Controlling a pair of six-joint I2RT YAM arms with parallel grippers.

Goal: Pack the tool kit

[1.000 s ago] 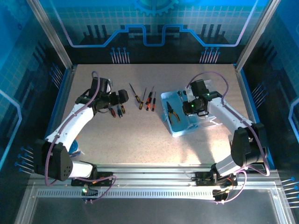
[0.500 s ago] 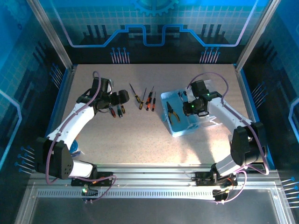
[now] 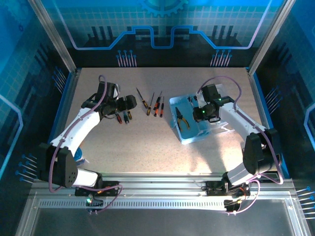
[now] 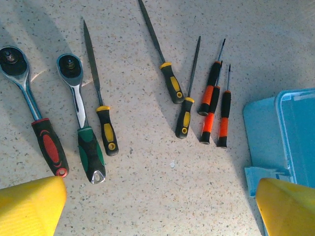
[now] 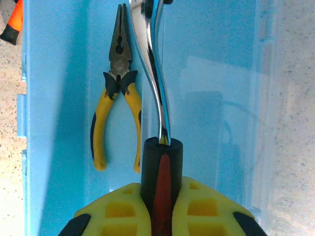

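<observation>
The overhead camera shows the light-blue case (image 3: 194, 133) lying open on the right half of the table (image 3: 147, 152), about midway between its far and near edges. A loose row of tools lies between the case and the left gripper (image 3: 132, 102).

The right wrist camera shows the right gripper (image 5: 161, 196) clamped tight on the black-and-red handle of a chrome tool (image 5: 156, 98), held over the case floor. Beside its shaft, towards the case's left wall, the yellow-and-black pliers (image 5: 118, 93) lie flat inside. From above they are small but plainly visible.

The left wrist camera separates the row. It holds a red-handled ratchet (image 4: 47, 142), a green-handled ratchet (image 4: 83, 132), three slim yellow-and-black files (image 4: 172, 83) and three orange-and-black screwdrivers (image 4: 214, 88), all on the bare table, apart from the case corner. The yellow fingers (image 4: 29, 206) sit at the two lower corners of that view, spread wide with nothing between them.

The chrome tool's head is cut off by the top edge of the right wrist view, so its type cannot be told. Whether it touches the case floor is also unclear.

Against the overhead picture from a second ago, the tools and the case lie in the same places, and neither arm has visibly shifted.
</observation>
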